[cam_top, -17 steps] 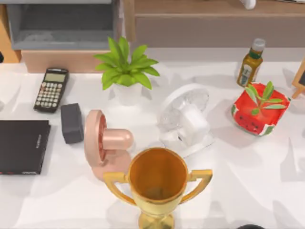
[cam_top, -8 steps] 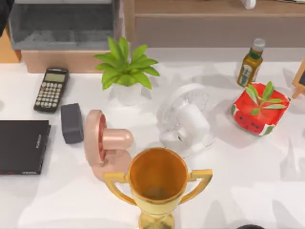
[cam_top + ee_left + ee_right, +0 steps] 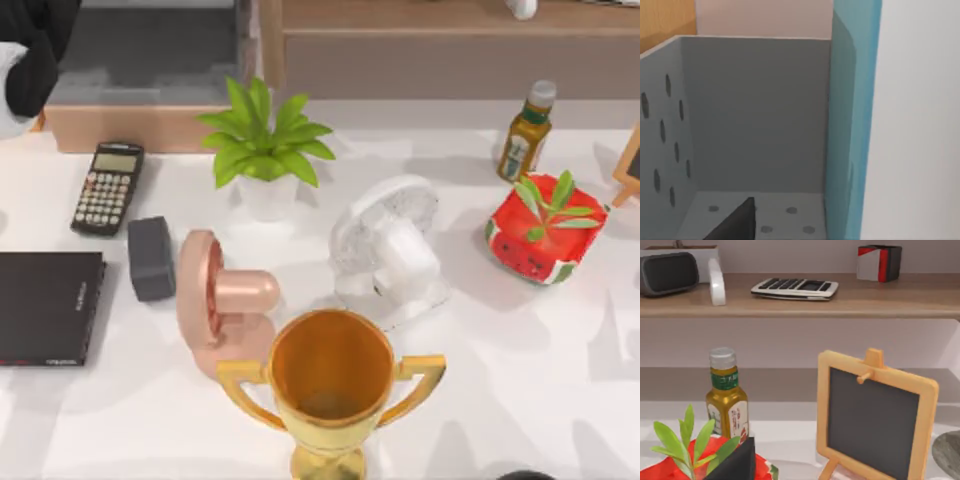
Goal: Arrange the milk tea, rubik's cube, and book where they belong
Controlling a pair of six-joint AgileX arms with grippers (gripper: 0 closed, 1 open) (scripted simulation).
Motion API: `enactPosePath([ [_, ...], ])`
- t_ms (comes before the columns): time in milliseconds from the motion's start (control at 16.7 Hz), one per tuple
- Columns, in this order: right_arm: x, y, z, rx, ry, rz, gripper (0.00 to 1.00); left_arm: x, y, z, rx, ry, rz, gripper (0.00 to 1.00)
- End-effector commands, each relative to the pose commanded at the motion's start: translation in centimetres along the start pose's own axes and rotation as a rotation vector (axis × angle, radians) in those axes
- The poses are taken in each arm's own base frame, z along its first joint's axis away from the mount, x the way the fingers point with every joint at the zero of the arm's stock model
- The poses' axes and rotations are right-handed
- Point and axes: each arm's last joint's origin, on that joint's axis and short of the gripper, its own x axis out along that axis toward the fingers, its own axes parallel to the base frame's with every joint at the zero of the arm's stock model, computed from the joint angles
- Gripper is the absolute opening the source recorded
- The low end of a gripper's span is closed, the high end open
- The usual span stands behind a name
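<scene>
The book (image 3: 852, 125) has a teal-blue cover and white page edges. In the left wrist view it stands upright, close up, against the open grey perforated bin (image 3: 755, 115). My left gripper (image 3: 25, 70) is over the table's far left corner, by that bin (image 3: 140, 60), open and not holding the book. A cube with red, white and dark faces, apparently the rubik's cube (image 3: 879, 262), rests on the wooden shelf (image 3: 840, 302). The milk tea is out of view. My right arm (image 3: 525, 475) is parked at the near edge.
On the table stand a gold trophy (image 3: 330, 385), pink fan (image 3: 215, 300), white fan (image 3: 390, 250), potted plant (image 3: 262, 145), calculator (image 3: 107, 187), small grey box (image 3: 150, 258), black folder (image 3: 45, 307), watermelon planter (image 3: 545, 235), green-labelled bottle (image 3: 527, 130) and a small chalkboard easel (image 3: 872, 415).
My left arm has come into the top view at the far left corner and moved right, over the grey bin. Everything on the table has stayed in place.
</scene>
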Motion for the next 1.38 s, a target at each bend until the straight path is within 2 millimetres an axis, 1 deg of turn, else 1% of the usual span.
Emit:
enactPosePath([
  [240,0.0,0.0,0.0,0.0,0.0,0.0,1.0,0.0,0.2,0.0,0.0,0.003,0.004,1.0],
  [660,0.0,0.0,0.0,0.0,0.0,0.0,1.0,2.9,0.0,0.0,0.0,0.0,0.0,1.0],
  [900,0.0,0.0,0.0,0.0,0.0,0.0,1.0,3.0,0.0,0.0,0.0,0.0,0.0,1.0],
  [1380,0.0,0.0,0.0,0.0,0.0,0.0,1.0,3.0,0.0,0.0,0.0,0.0,0.0,0.4],
])
